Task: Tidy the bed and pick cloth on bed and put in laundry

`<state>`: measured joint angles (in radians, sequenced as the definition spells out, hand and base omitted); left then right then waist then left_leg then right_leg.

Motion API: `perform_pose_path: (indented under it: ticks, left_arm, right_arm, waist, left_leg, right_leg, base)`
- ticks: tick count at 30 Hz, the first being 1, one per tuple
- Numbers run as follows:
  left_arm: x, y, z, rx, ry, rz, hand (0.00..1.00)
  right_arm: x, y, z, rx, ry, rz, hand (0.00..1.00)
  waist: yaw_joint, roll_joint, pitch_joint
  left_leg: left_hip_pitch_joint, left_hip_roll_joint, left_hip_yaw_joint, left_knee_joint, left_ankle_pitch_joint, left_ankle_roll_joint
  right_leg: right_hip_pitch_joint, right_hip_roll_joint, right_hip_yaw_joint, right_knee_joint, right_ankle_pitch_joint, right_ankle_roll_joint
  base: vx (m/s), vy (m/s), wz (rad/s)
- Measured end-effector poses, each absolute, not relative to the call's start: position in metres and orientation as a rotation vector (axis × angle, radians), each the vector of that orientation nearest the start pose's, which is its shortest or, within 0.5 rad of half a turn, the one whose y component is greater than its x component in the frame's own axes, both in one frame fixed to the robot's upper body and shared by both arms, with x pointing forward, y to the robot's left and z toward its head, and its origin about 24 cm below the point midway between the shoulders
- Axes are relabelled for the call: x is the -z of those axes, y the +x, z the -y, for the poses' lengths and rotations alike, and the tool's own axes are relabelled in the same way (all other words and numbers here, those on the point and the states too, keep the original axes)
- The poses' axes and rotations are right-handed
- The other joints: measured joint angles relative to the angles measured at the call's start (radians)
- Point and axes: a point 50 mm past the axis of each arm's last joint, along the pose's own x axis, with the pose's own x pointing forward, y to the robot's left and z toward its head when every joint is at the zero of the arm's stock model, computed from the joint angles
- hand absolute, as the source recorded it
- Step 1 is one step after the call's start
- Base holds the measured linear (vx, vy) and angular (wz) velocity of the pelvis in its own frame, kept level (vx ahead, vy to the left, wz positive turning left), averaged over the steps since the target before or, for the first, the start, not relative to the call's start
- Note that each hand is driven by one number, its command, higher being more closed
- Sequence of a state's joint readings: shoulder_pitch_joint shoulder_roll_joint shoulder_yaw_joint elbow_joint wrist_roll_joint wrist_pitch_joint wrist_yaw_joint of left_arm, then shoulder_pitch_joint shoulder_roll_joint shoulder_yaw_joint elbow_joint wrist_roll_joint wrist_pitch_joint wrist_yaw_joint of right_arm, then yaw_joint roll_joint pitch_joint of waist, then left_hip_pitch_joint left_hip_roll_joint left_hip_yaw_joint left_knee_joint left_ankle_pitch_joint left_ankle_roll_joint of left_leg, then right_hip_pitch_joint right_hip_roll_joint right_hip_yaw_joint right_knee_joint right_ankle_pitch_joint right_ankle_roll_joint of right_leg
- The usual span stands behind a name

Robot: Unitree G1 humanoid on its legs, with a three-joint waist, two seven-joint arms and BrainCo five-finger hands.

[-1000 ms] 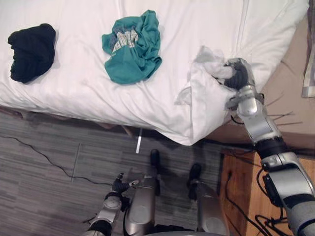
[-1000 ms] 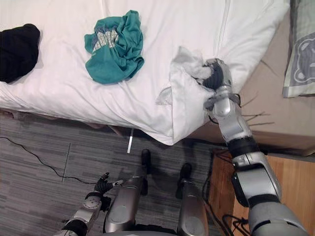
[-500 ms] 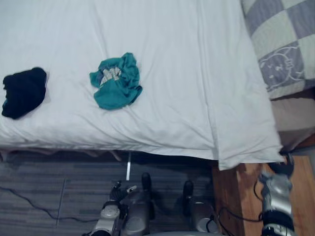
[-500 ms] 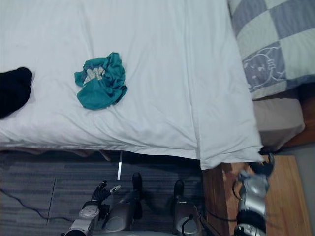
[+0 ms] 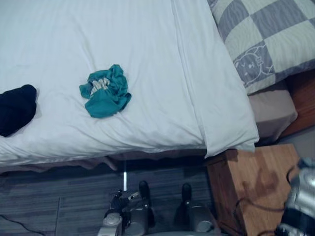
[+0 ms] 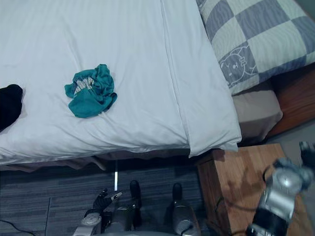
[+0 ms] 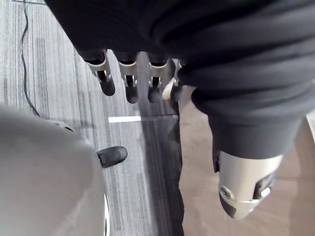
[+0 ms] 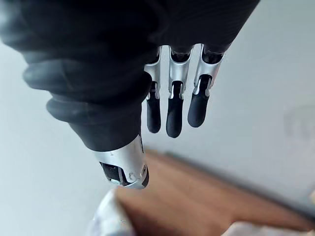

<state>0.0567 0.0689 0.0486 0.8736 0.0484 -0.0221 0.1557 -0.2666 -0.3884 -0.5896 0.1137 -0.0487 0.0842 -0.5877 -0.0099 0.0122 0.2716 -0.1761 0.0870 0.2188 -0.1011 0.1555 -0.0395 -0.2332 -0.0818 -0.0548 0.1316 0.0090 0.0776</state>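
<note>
Crumpled teal cloth [image 5: 104, 91], pale patch showing, lies left of centre on the bed [image 5: 147, 44]; a bunched black cloth [image 5: 16, 108] sits at the left edge. My left robot hand [image 7: 129, 81] and right robot hand [image 8: 173, 110] hang released, empty.

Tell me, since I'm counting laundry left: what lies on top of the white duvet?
A teal cloth and a black cloth near its left edge lie on the white duvet. Anything beneath them is covered.
</note>
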Motion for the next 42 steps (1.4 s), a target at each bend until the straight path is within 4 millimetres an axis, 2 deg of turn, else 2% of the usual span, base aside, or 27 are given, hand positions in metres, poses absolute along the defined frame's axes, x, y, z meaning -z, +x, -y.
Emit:
perform_pose_path:
  ticks: [2, 3, 6, 7, 9, 10, 12, 14, 16, 19, 21, 22, 23, 26, 28, 29, 31, 32, 33, 34, 35, 37, 38, 39, 40, 41, 42]
  left_arm:
    - [0.136, 0.146, -0.193, -0.207, 0.163, -0.884, 0.00]
    - [0.133, 0.153, -0.196, -0.203, 0.176, -0.864, 0.00]
    - [0.130, 0.158, -0.201, -0.218, 0.181, -0.844, 0.00]
    - [0.129, 0.159, -0.203, -0.223, 0.181, -0.838, 0.00]
    - [0.127, 0.163, -0.205, -0.244, 0.186, -0.828, 0.00]
    - [0.126, 0.165, -0.205, -0.249, 0.174, -0.822, 0.00]
    - [0.122, 0.175, -0.202, -0.251, 0.157, -0.798, 0.00]
    - [0.117, 0.186, -0.197, -0.258, 0.136, -0.760, 0.00]
    - [0.114, 0.192, -0.193, -0.248, 0.132, -0.732, 0.00]
    - [0.108, 0.197, -0.194, -0.273, 0.121, -0.702, 0.00]
    - [0.106, 0.200, -0.194, -0.299, 0.095, -0.691, 0.00]
    - [0.106, 0.200, -0.194, -0.302, 0.093, -0.688, 0.00]
    - [0.105, 0.201, -0.196, -0.316, 0.085, -0.683, 0.00]
    - [0.103, 0.204, -0.193, -0.327, 0.083, -0.674, 0.00]
    - [0.107, 0.201, -0.190, -0.325, 0.081, -0.695, 0.00]
    - [0.110, 0.196, -0.191, -0.327, 0.088, -0.714, 0.00]
    - [0.111, 0.194, -0.194, -0.328, 0.099, -0.725, 0.00]
    - [0.112, 0.193, -0.192, -0.321, 0.108, -0.733, 0.00]
    - [0.113, 0.192, -0.191, -0.318, 0.108, -0.739, 0.00]
    - [0.115, 0.189, -0.192, -0.318, 0.113, -0.750, 0.00]
    - [0.115, 0.189, -0.192, -0.318, 0.116, -0.754, 0.00]
    - [0.115, 0.188, -0.192, -0.312, 0.116, -0.757, 0.00]
    - [0.116, 0.187, -0.192, -0.311, 0.114, -0.761, 0.00]
    - [0.121, 0.177, -0.194, -0.309, 0.107, -0.784, 0.00]
    - [0.123, 0.172, -0.198, -0.316, 0.105, -0.802, 0.00]
    - [0.124, 0.171, -0.200, -0.316, 0.109, -0.809, 0.00]
    - [0.129, 0.163, -0.205, -0.334, 0.111, -0.843, 0.00]
  right_arm:
    - [-0.172, 0.260, 0.350, 1.081, -0.261, 0.354, 1.00]
    - [-0.200, 0.275, 0.340, 1.019, -0.281, 0.452, 1.00]
    - [-0.250, 0.295, 0.315, 0.908, -0.284, 0.627, 1.00]
    - [-0.259, 0.298, 0.309, 0.887, -0.283, 0.662, 1.00]
    - [-0.273, 0.306, 0.297, 0.840, -0.279, 0.710, 1.00]
    - [-0.273, 0.312, 0.295, 0.822, -0.284, 0.696, 1.00]
    - [-0.267, 0.322, 0.295, 0.812, -0.300, 0.642, 1.00]
    - [-0.253, 0.333, 0.296, 0.799, -0.314, 0.563, 1.00]
    - [-0.220, 0.344, 0.289, 0.769, -0.275, 0.441, 1.00]
    - [-0.197, 0.343, 0.277, 0.737, -0.237, 0.410, 1.00]
    - [-0.175, 0.341, 0.267, 0.698, -0.172, 0.369, 1.00]
    - [-0.168, 0.341, 0.265, 0.687, -0.166, 0.352, 1.00]
    - [-0.152, 0.338, 0.258, 0.666, -0.146, 0.321, 1.00]
    - [-0.115, 0.325, 0.254, 0.650, -0.134, 0.233, 1.00]
    - [-0.075, 0.310, 0.249, 0.629, -0.117, 0.107, 1.00]
    - [-0.042, 0.299, 0.243, 0.607, -0.103, -0.013, 0.00]
    - [0.016, 0.270, 0.242, 0.612, -0.078, -0.259, 0.00]
    - [0.061, 0.238, 0.243, 0.631, -0.065, -0.489, 0.00]
    - [0.094, 0.205, 0.244, 0.637, -0.052, -0.683, 0.00]
    - [0.133, 0.152, 0.231, 0.619, -0.011, -0.941, 0.00]
    - [0.142, 0.134, 0.227, 0.617, 0.006, -1.011, 0.00]
    - [0.160, 0.077, 0.224, 0.624, 0.024, -1.200, 0.00]
    - [0.163, 0.065, 0.225, 0.627, 0.026, -1.234, 0.00]
    - [0.166, 0.044, 0.224, 0.621, 0.024, -1.294, 0.00]
    - [0.166, 0.041, 0.226, 0.616, 0.022, -1.302, 0.00]
    - [0.166, 0.044, 0.227, 0.608, 0.022, -1.293, 0.00]
    - [0.165, 0.049, 0.229, 0.600, 0.017, -1.275, 0.00]
  waist:
    - [0.007, 0.007, 0.018]
    - [0.026, 0.016, 0.040]
    - [0.041, 0.040, 0.083]
    - [0.049, 0.043, 0.094]
    - [0.057, 0.053, 0.128]
    - [0.060, 0.056, 0.135]
    - [0.082, 0.062, 0.142]
    - [0.089, 0.078, 0.165]
    - [0.105, 0.080, 0.171]
    - [0.102, 0.080, 0.195]
    - [0.094, 0.075, 0.199]
    - [0.089, 0.075, 0.199]
    - [0.078, 0.066, 0.199]
    - [0.073, 0.043, 0.197]
    - [0.059, 0.010, 0.187]
    - [0.050, -0.017, 0.172]
    - [0.047, -0.040, 0.158]
    - [0.044, -0.042, 0.157]
    - [0.041, -0.040, 0.156]
    - [0.019, -0.035, 0.155]
    - [0.015, -0.033, 0.154]
    - [0.004, -0.030, 0.152]
    - [-0.001, -0.030, 0.145]
    - [-0.004, -0.016, 0.096]
    - [-0.005, -0.026, 0.083]
    - [-0.005, -0.034, 0.075]
    - [-0.005, -0.050, 0.057]
  left_leg:
    - [-0.008, -0.001, -0.014, 0.005, 0.004, -0.005]
    - [-0.015, 0.001, -0.029, 0.006, 0.006, -0.007]
    - [-0.058, 0.002, -0.070, 0.007, 0.026, -0.001]
    - [-0.070, 0.002, -0.078, 0.007, 0.030, -0.002]
    - [-0.116, -0.001, -0.096, 0.037, 0.048, 0.005]
    - [-0.149, -0.009, -0.110, 0.057, 0.049, 0.005]
    - [-0.206, -0.024, -0.125, 0.087, 0.051, 0.010]
    - [-0.249, -0.037, -0.135, 0.122, 0.048, 0.014]
    - [-0.306, -0.041, -0.129, 0.171, 0.026, 0.024]
    - [-0.339, -0.035, -0.117, 0.256, -0.023, 0.023]
    - [-0.348, -0.010, -0.079, 0.342, -0.087, 0.028]
    - [-0.346, 0.002, -0.063, 0.357, -0.098, 0.031]
    - [-0.331, 0.017, -0.036, 0.367, -0.107, 0.031]
    - [-0.269, 0.020, -0.017, 0.325, -0.105, 0.028]
    - [-0.193, 0.021, 0.006, 0.268, -0.092, 0.011]
    - [-0.154, 0.022, 0.023, 0.235, -0.087, 0.006]
    - [-0.110, 0.019, 0.033, 0.207, -0.087, 0.007]
    - [-0.090, 0.014, 0.032, 0.207, -0.084, 0.013]
    - [-0.078, 0.009, 0.028, 0.212, -0.091, 0.015]
    - [-0.072, 0.001, 0.021, 0.239, -0.105, 0.017]
    - [-0.070, 0.002, 0.025, 0.253, -0.112, 0.016]
    - [-0.046, 0.001, 0.060, 0.302, -0.115, 0.013]
    - [-0.036, 0.001, 0.081, 0.303, -0.124, 0.009]
    - [-0.033, 0.024, 0.140, 0.316, -0.207, 0.001]
    - [-0.047, 0.042, 0.191, 0.396, -0.234, 0.023]
    - [-0.066, 0.059, 0.200, 0.458, -0.252, 0.028]
    - [-0.103, 0.123, 0.193, 0.551, -0.262, 0.036]
  right_leg:
    - [-0.005, 0.000, -0.006, 0.004, 0.012, -0.007]
    - [-0.008, 0.001, -0.019, 0.008, 0.012, -0.008]
    - [-0.040, 0.002, -0.053, 0.026, 0.013, -0.013]
    - [-0.055, 0.001, -0.058, 0.037, 0.010, -0.018]
    - [-0.094, -0.006, -0.078, 0.085, -0.007, -0.025]
    - [-0.128, -0.018, -0.088, 0.122, -0.027, -0.024]
    - [-0.197, -0.034, -0.092, 0.193, -0.057, -0.025]
    - [-0.236, -0.053, -0.093, 0.244, -0.082, -0.023]
    - [-0.297, -0.065, -0.085, 0.300, -0.105, -0.022]
    - [-0.308, -0.076, -0.083, 0.339, -0.125, -0.027]
    - [-0.293, -0.074, -0.078, 0.359, -0.142, -0.025]
    - [-0.283, -0.070, -0.079, 0.357, -0.144, -0.026]
    - [-0.265, -0.066, -0.077, 0.351, -0.146, -0.025]
    - [-0.208, -0.057, -0.070, 0.300, -0.137, -0.020]
    - [-0.136, -0.047, -0.063, 0.232, -0.123, -0.008]
    - [-0.100, -0.039, -0.051, 0.188, -0.104, -0.013]
    - [-0.057, -0.029, -0.036, 0.138, -0.088, -0.008]
    - [-0.025, -0.030, -0.035, 0.118, -0.083, -0.003]
    - [-0.003, -0.035, -0.043, 0.108, -0.085, -0.001]
    - [0.029, -0.051, -0.074, 0.107, -0.093, 0.010]
    - [0.041, -0.061, -0.083, 0.107, -0.093, 0.010]
    - [0.106, -0.087, -0.115, 0.107, -0.096, 0.015]
    - [0.126, -0.096, -0.129, 0.107, -0.099, 0.018]
    - [0.141, -0.104, -0.148, 0.111, -0.125, 0.017]
    - [0.140, -0.136, -0.151, 0.126, -0.133, 0.021]
    - [0.140, -0.157, -0.153, 0.127, -0.134, 0.023]
    - [0.141, -0.201, -0.156, 0.126, -0.135, 0.035]
  base:
    - [0.00, -0.033, 0.19]
    - [0.00, -0.044, 0.25]
    - [0.01, -0.054, 0.33]
    - [0.01, -0.048, 0.22]
    - [0.03, -0.053, 0.33]
    - [0.02, -0.037, 0.43]
    - [0.04, -0.040, 0.38]
    - [0.02, -0.034, 0.32]
    - [-0.01, -0.038, 0.09]
    - [0.00, -0.018, -0.04]
    - [-0.03, -0.035, -0.15]
    - [-0.02, -0.033, -0.11]
    - [0.01, -0.038, -0.14]
    - [0.05, -0.031, -0.14]
    - [0.12, -0.021, -0.17]
    - [0.14, -0.004, -0.34]
    - [0.19, -0.003, -0.30]
    - [0.17, 0.006, -0.04]
    - [0.19, 0.029, 0.24]
    - [0.16, 0.041, 0.31]
    - [0.14, 0.046, 0.33]
    - [0.07, 0.048, 0.30]
    - [0.00, 0.079, 0.41]
    - [-0.02, 0.100, 0.29]
    - [-0.03, 0.101, 0.22]
    - [-0.01, 0.122, 0.19]
    - [-0.03, 0.127, 0.23]
